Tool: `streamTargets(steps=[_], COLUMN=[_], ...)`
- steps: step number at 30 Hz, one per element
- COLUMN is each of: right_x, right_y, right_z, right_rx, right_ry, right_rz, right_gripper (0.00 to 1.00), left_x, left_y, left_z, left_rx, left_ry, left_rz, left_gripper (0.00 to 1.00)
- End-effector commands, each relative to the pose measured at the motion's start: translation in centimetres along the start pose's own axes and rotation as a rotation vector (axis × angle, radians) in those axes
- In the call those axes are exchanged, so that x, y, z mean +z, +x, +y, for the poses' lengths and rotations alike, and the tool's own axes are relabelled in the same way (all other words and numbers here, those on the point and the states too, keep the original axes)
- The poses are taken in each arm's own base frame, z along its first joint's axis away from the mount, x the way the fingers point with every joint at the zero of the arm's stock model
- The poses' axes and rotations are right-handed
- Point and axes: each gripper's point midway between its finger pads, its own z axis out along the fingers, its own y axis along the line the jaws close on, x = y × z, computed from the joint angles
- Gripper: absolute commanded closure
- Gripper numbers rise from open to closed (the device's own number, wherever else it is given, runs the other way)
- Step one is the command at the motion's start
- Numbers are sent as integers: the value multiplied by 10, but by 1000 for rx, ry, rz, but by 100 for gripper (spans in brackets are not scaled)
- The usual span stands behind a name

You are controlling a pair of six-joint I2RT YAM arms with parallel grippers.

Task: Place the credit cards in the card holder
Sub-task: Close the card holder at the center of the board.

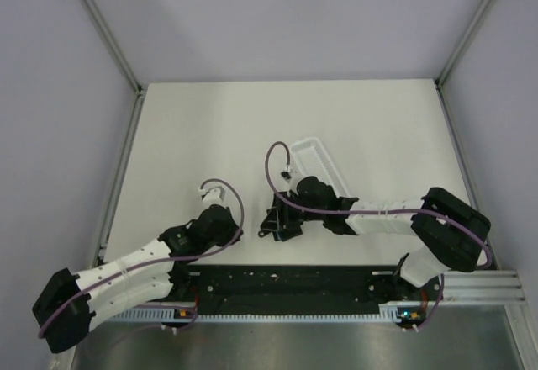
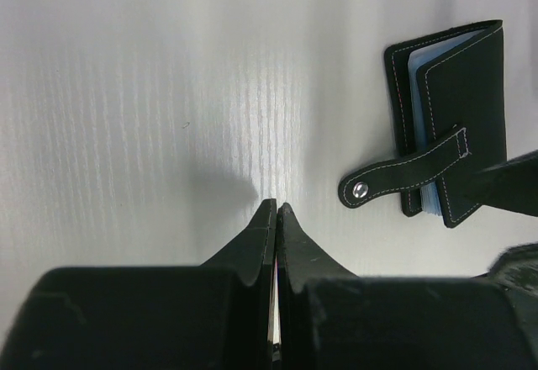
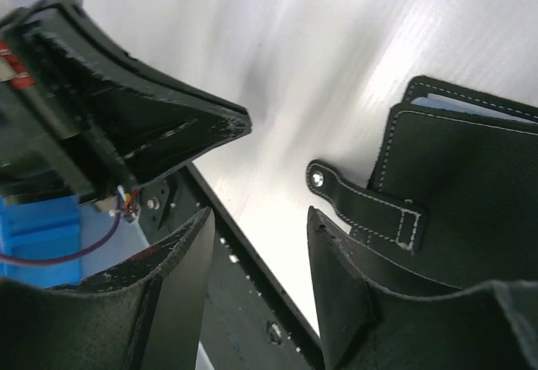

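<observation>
- The small flat black folding wallet with pale stitching lies on the white worktop, towards its near edge and between the two arms.
- The wallet's cover is partly lifted, so the blue-grey inner sleeves show along one edge.
- Its closing strap with a small metal snap is unfastened and lies flat on the worktop, sticking out past the wallet's side.
- The right tool has its fingers spread, with only bare worktop in the gap between them.
- One right finger hovers near the strap and above the wallet. The other stands apart from it.
- The left tool is pressed together, its tips just above the worktop and apart from the wallet.
- A long white ribbed plastic tray lies at an angle behind the right arm's wrist, farther from the bases than the wallet.
</observation>
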Motion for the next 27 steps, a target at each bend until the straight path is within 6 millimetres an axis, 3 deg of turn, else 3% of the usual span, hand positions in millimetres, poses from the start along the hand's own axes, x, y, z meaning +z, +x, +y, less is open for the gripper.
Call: streamTargets(steps=[1, 5, 12, 23, 27], right_x=[-23, -44, -69, -65, -65], right_y=[-42, -46, -38, -24, -22], right_z=[40, 21, -36, -76, -83], right_rx=[-75, -98, -127, -113, -104], right_ry=[-69, 56, 321, 496, 533], right_rz=[-120, -168, -180, -107, -102], right_gripper=[51, 51, 52, 54, 66], left_x=[-7, -8, -1, 6, 7], left_y=[-18, -21, -27, -24, -24], left_z=[-12, -16, -26, -29, -31], left_rx=[-1, 9, 35, 48, 60], left_ry=[23, 32, 33, 34, 39], left_rz=[-54, -60, -61, -38, -37], left_gripper=[100, 100, 100, 100, 100])
